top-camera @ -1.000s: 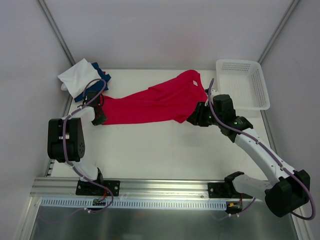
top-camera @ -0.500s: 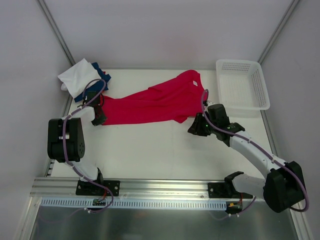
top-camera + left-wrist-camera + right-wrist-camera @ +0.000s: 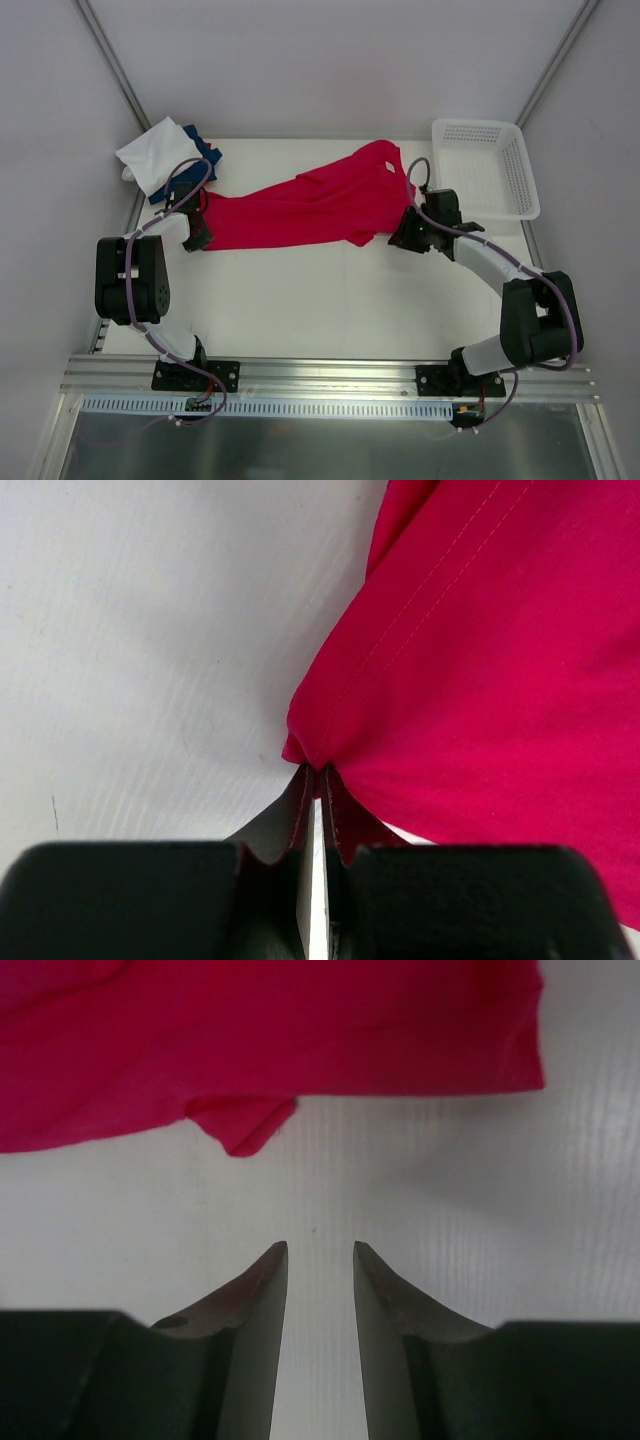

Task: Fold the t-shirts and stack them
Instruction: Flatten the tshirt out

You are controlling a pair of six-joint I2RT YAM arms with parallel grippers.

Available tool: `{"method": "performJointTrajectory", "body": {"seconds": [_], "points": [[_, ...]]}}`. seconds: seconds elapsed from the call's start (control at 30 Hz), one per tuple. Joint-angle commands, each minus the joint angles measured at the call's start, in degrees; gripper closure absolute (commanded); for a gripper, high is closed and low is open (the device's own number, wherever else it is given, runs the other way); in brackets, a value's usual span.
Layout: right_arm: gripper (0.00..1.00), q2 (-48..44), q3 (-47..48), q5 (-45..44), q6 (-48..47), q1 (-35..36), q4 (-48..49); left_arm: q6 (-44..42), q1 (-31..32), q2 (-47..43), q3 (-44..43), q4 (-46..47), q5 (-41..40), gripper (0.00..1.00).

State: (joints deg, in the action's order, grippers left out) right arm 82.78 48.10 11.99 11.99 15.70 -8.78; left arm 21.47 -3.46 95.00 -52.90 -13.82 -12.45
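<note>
Red t-shirt flat on table, white lattice basket near it

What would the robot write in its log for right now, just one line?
left gripper: shut on red t-shirt | right gripper: open, holding nothing, just short of shirt | folded t-shirts: far left corner

A spread-out t-shirt lies across the tabletop. Folded t-shirts sit piled in the far left corner. A basket sits far right. The left end effector is at the spread-out t-shirt's left end, and the right end effector is just beside its right end.
</note>
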Motion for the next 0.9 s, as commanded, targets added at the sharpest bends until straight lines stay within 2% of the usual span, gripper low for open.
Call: {"method": "performJointTrajectory", "body": {"seconds": [0.0,0.43,0.8,0.87], "points": [[0.64,1.5,4.0,2.5,-2.8,-4.4,2.1,0.1,-0.5,-0.1,-0.9,-2.4,-2.1,1.0],[0.59,7.5,6.3,9.2,-2.9,-15.3,4.0,0.2,-0.5,-0.2,-0.8,-2.4,-2.1,1.0],[0.56,14.3,7.0,16.9,0.8,-18.5,8.4,0.3,-0.5,-0.3,-0.6,-2.4,-2.0,1.0],[0.55,15.0,7.3,15.9,0.7,-18.5,8.4,0.3,-0.6,-0.4,-0.6,-2.4,-2.1,1.0]]}}
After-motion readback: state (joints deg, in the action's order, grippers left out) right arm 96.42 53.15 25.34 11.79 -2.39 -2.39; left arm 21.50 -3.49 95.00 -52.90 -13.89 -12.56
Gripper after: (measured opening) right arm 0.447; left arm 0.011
